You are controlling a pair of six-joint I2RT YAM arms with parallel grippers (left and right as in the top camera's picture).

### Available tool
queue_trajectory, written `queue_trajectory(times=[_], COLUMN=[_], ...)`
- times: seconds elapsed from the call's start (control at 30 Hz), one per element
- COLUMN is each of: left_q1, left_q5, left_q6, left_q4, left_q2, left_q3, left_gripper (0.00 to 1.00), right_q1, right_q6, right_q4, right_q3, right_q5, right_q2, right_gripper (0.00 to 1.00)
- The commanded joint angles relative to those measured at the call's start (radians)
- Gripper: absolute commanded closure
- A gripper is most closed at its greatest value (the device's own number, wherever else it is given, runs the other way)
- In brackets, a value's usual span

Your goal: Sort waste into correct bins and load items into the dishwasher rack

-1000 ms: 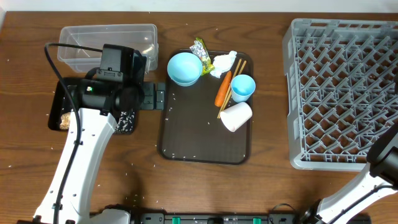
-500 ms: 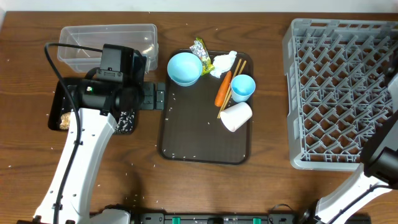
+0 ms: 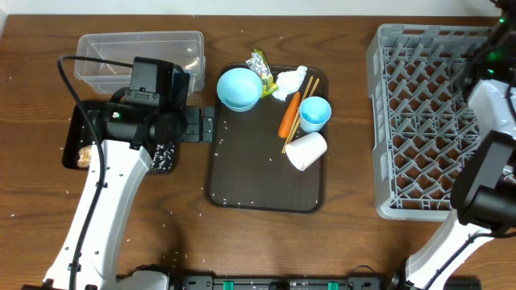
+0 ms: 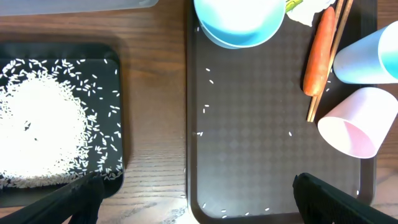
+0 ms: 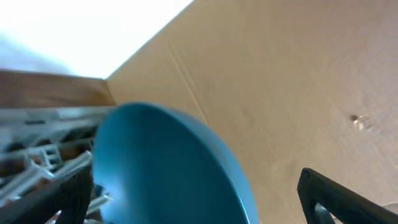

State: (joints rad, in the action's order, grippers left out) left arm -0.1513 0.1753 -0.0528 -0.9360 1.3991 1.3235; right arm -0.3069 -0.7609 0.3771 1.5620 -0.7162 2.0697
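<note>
My left gripper (image 4: 199, 208) hangs open over the seam between the black tray (image 4: 118, 112), heaped with white rice (image 4: 37, 130), and the brown serving tray (image 3: 266, 181). On that serving tray lie a blue bowl (image 3: 239, 89), the carrot (image 3: 289, 114), chopsticks (image 3: 303, 101), a blue cup (image 3: 314, 113), a tipped pink cup (image 3: 306, 151), the foil wrapper (image 3: 263, 71) and the tissue (image 3: 290, 82). My right gripper (image 5: 199, 199) is open at the back right of the grey rack (image 3: 439, 121). A blue dish (image 5: 168, 168) stands on edge between its fingers.
The clear tub (image 3: 141, 58) stands behind the black tray at the back left. A brown lump (image 3: 82, 155) lies at that tray's left end. Loose rice grains dot the wooden table and the serving tray. A tan wall shows behind the rack in the right wrist view.
My right arm has swung from the rack's front right corner up to its back right corner. The left arm and the things on the serving tray have not moved.
</note>
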Motion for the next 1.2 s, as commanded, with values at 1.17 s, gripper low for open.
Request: queue_trajectory(times=[1.17], left_q1=[0.005], left_q5=[-0.012], left_q6=[-0.005], left_q4=[-0.002], left_q2=[0.006], left_q3=[0.016], left_gripper=[0.02], right_q1=[0.712], right_q6=[0.943], right_q4=[-0.609], right_q3=[0.047], right_q5=[0.879], right_q2=[-0.087], right_gripper=[0.12])
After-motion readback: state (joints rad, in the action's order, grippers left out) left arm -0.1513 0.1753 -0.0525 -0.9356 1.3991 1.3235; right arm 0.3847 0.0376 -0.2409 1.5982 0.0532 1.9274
